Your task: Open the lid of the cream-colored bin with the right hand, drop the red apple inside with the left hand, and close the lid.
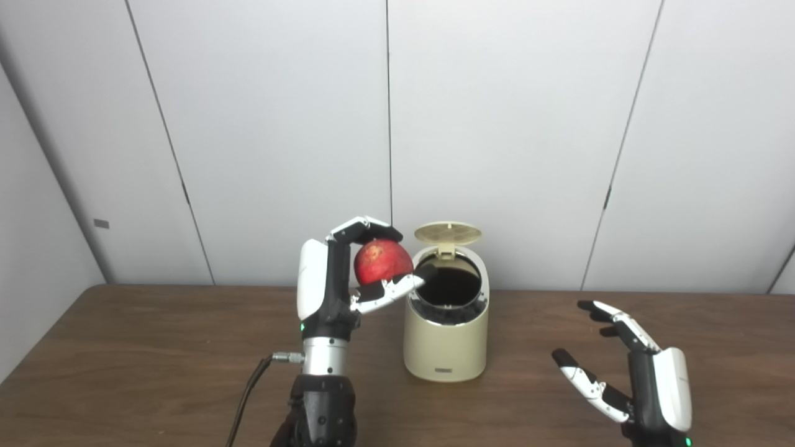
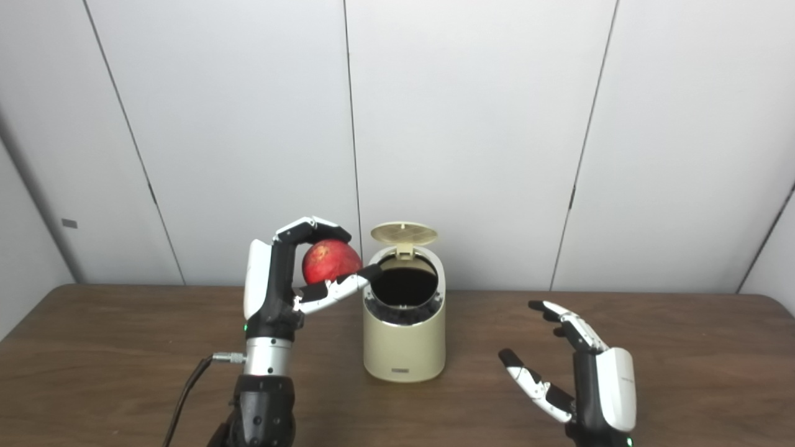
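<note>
Two head cameras side by side look forward and slightly down, sharing the desk (image 1: 155, 347), bin (image 2: 404, 347) and far wall (image 1: 497, 124).

Bright, even light; slightly soft focus

No legible text — none anywhere.

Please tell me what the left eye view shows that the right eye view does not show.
Both views put the small grey wall plate well inside the frame.

Only the right eye view shows the brown wooden table's far right corner.

Both show the left hand holding the red apple beside the cream-colored bin, its round lid raised, and the right hand open, apart from it.
</note>
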Robot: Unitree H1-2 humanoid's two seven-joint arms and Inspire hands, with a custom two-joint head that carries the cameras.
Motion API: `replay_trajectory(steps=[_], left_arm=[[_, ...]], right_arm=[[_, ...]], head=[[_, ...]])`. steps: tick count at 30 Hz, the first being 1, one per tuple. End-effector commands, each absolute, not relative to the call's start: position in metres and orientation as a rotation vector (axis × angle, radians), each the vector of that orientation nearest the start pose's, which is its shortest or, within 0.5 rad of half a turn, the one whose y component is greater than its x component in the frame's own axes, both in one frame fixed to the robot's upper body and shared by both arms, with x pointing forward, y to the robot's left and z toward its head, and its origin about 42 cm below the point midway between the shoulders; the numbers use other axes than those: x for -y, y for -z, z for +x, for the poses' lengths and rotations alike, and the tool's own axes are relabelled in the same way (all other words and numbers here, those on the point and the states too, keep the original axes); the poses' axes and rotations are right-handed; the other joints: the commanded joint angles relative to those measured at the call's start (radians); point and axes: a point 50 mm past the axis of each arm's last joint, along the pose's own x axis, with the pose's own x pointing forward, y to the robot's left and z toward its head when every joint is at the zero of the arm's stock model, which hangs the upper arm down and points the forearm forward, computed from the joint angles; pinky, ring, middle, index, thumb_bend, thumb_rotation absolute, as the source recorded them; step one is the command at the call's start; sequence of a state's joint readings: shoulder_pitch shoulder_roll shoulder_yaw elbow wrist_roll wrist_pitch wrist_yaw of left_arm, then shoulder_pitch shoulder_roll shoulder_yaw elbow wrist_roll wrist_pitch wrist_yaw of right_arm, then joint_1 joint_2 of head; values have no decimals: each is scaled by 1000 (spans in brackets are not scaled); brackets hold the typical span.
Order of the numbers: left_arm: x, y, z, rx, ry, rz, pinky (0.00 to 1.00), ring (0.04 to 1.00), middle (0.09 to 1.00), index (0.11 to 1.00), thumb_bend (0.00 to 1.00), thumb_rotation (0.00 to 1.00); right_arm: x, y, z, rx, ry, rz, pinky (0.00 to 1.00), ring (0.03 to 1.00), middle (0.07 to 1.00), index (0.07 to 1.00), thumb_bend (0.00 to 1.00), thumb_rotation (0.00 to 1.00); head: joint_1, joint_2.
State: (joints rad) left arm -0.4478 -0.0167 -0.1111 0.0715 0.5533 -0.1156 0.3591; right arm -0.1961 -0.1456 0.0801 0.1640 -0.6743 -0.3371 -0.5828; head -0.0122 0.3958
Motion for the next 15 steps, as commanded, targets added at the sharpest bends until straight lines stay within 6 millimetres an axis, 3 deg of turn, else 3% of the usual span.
replay_trajectory(steps=[1,7,15], left_arm=[[-131,-265,403,716,-184,418,614,671,497,471,523,0],[-119,-254,414,708,-156,425,694,676,490,474,523,0],[-108,-239,426,702,-122,421,707,663,496,467,523,0]], right_arm=[[209,-102,314,461,281,-644,579,694,729,706,460,613],[200,-105,315,457,297,-652,589,693,719,696,460,628],[188,-107,312,456,287,-631,607,708,727,710,478,669]], head=[[-1,2],[-26,2],[-67,0]])
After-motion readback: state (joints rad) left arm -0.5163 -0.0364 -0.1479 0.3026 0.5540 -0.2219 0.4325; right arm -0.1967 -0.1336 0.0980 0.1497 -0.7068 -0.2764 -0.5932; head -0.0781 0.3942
